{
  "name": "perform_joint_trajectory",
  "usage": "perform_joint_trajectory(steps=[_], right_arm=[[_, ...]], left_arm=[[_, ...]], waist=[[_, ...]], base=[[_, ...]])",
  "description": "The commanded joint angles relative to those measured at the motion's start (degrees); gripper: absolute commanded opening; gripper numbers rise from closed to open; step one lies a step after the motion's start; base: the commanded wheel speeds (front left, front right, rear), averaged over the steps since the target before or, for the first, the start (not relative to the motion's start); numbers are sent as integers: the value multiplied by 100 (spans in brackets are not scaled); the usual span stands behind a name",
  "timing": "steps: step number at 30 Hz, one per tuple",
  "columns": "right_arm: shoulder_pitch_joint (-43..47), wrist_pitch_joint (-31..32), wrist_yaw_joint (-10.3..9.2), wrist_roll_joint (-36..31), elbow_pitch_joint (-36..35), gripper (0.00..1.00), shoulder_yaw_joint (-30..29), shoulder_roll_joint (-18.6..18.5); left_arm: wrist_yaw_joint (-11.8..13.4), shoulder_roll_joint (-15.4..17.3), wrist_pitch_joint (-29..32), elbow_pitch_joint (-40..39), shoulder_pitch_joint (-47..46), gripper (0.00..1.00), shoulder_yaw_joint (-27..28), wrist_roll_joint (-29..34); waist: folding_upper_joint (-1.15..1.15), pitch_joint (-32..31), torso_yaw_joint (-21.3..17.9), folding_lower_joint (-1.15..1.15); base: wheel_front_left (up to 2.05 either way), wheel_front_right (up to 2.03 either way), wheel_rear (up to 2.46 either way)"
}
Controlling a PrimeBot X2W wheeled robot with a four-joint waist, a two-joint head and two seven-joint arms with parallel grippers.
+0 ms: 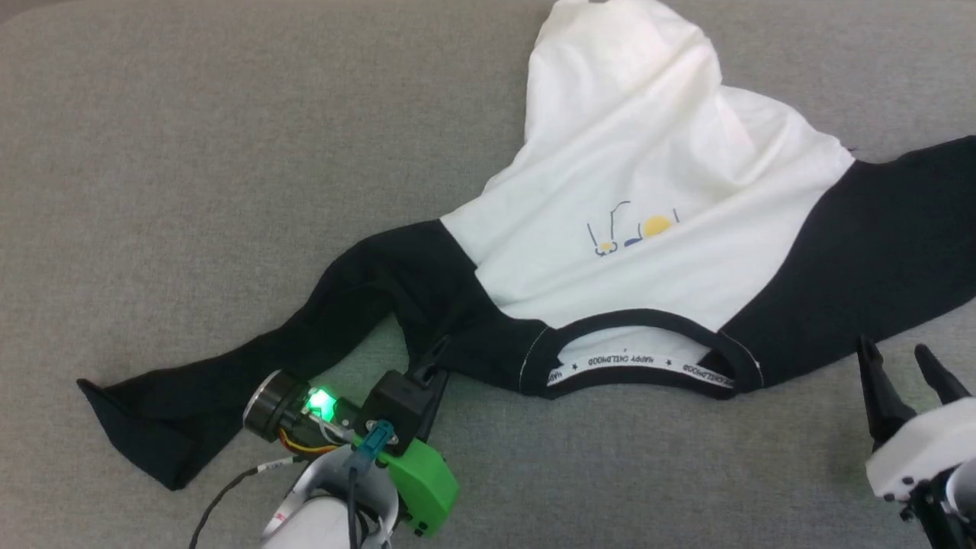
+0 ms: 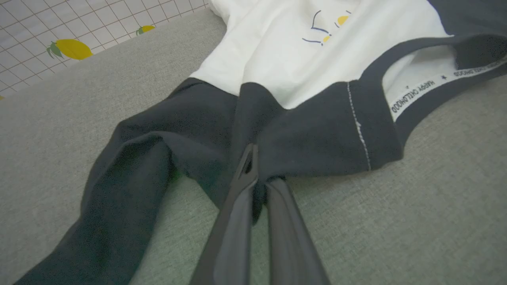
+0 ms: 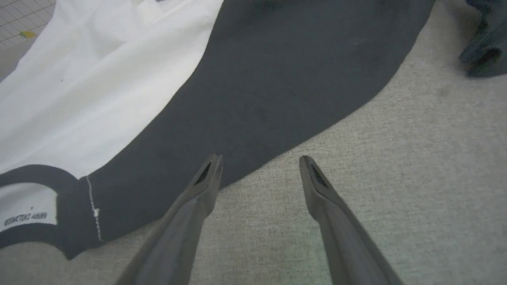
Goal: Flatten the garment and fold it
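The garment [image 1: 648,191], a white T-shirt with black sleeves and a black neckband [image 1: 640,320], lies crumpled on the grey surface with its collar toward me. Its left sleeve [image 1: 229,366] is bunched and twisted; the right sleeve [image 1: 877,252] spreads flatter. My left gripper [image 1: 435,358] is shut on the black shoulder cloth just left of the neckband; in the left wrist view the left gripper [image 2: 257,174] pinches a fold of the garment [image 2: 309,138]. My right gripper [image 1: 900,366] stands open beside the right sleeve's near edge, and in the right wrist view the right gripper [image 3: 259,162] holds nothing, the garment [image 3: 277,79] just ahead.
A grey fabric surface [image 1: 191,152] lies under everything. A tiled wall with lemon prints [image 2: 67,47] stands beyond the surface's far edge in the left wrist view. A dark bunched bit of cloth [image 3: 487,43] sits at the right wrist view's upper right.
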Motion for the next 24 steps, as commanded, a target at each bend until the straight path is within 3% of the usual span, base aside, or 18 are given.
perform_joint_trajectory(steps=[1, 10, 18, 20, 21, 24], right_arm=[[-164, 0, -9, -53, 63, 100, 26, 2], [-529, 232, -9, -76, 859, 100, -199, 2], [-833, 77, -9, 58, 1261, 100, 6, 2], [-965, -45, -9, 80, 1338, 28, 24, 2], [-1025, -106, -9, 67, 1370, 0, 34, 2], [-1225, -383, -9, 78, 1445, 0, 32, 2]], left_arm=[[-6, -16, -6, -6, -103, 0, -9, 37], [-25, -75, -1, 32, -250, 0, -76, 39], [3, -92, -24, 55, -311, 0, -89, 21], [2, -108, -35, 71, -336, 0, -96, 11], [0, -115, -41, 81, -349, 0, -98, 6], [9, -146, -114, 115, -391, 0, -83, -21]], waist=[[0, 117, 92, 0], [0, 298, 261, 0], [0, 411, 296, 0], [0, 422, 284, 0], [0, 420, 277, 0], [0, 345, 240, 0]], base=[[0, 0, 0], [0, 0, 0], [0, 0, 0], [0, 0, 0], [0, 0, 0], [0, 0, 0]])
